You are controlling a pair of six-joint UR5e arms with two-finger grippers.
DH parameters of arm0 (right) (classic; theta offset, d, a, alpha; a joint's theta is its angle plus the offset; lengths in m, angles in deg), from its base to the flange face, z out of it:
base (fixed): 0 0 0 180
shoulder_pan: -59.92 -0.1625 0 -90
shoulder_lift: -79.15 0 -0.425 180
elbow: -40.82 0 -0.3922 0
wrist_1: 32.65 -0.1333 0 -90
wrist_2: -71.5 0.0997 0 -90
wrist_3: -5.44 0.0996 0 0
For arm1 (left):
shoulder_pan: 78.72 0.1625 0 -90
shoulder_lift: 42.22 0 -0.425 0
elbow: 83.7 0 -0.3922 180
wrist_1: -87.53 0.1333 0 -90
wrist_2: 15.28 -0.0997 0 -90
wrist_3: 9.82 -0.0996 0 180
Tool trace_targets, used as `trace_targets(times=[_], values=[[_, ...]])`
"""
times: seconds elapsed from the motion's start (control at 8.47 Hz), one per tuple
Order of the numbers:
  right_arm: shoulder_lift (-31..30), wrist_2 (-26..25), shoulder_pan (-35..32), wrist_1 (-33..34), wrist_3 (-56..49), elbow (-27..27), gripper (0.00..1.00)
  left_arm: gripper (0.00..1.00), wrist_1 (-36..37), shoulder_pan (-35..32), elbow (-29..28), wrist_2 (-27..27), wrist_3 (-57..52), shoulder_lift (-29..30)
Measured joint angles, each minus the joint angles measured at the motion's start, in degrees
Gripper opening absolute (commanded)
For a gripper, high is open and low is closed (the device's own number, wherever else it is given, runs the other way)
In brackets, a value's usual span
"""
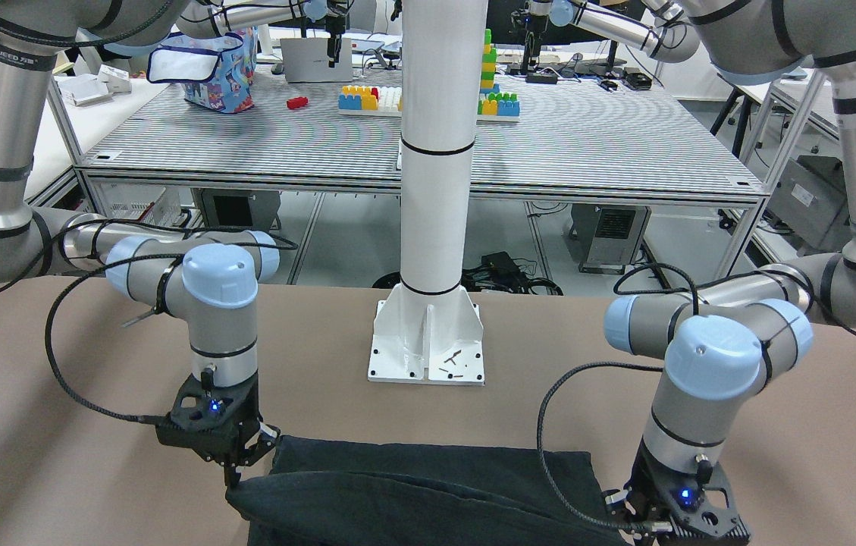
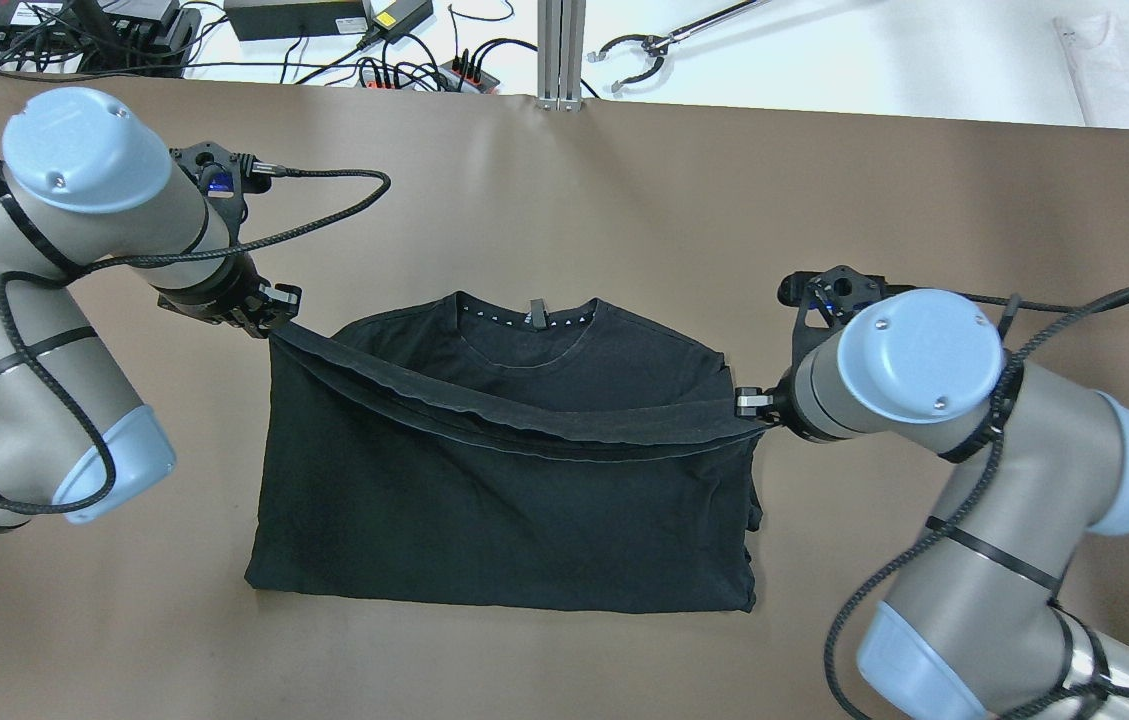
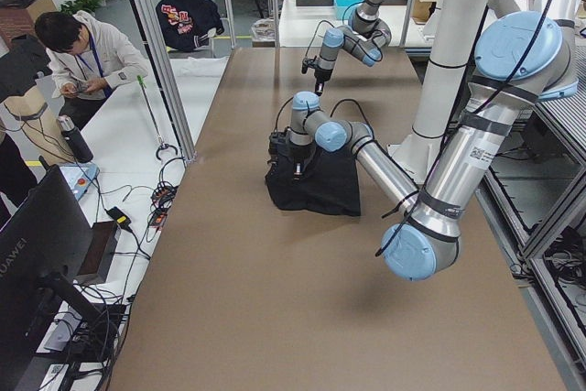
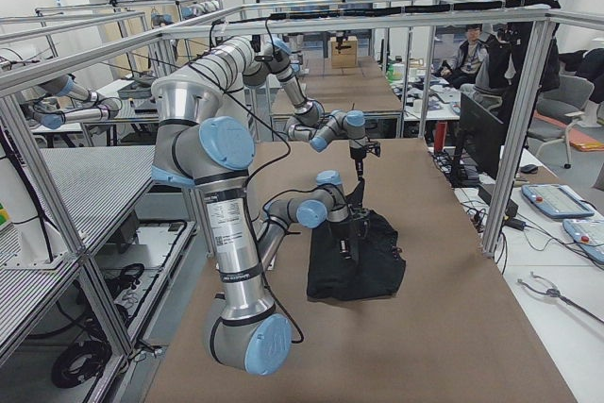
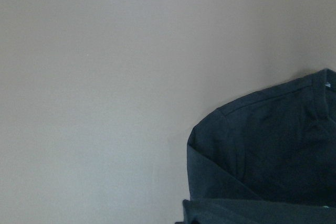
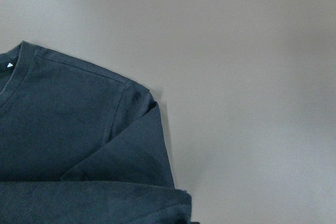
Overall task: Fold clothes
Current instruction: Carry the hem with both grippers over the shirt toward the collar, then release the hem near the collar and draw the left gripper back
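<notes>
matte black clothes (image 2: 504, 530), soft hem (image 2: 524, 428) raised (sagging)

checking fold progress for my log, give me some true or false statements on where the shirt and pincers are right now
1. The left pincer and the right pincer each grip one end of a raised edge of the black shirt. True.
2. The whole shirt is lifted clear of the brown table. False: most of it lies flat on the table; only the gripped edge is raised.
3. The collar lies uncovered beyond the raised edge. True.
4. The blue patterned bag sits on the same table as the shirt. False: it stands on the grey ribbed table behind the white pole.
</notes>
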Motion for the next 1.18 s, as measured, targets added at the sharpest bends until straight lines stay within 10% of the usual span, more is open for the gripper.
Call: trace_targets(times=[0.94, 1.06, 1.18], values=[[3.89, -0.52, -1.27, -12.84, -1.16, 19.18, 0.00, 0.00, -10.74, 3.43, -14.92, -5.52, 0.53, 2.69], [4.13, -0.52, -1.30, -13.01, -1.22, 19.82, 0.37, 0.38, -11.41, 3.63, -15.63, -5.56, 0.52, 2.70], [4.32, -0.52, -1.39, -13.15, -1.31, 20.36, 0.94, 0.99, -12.40, 3.72, -16.32, -5.58, 0.38, 2.70]])
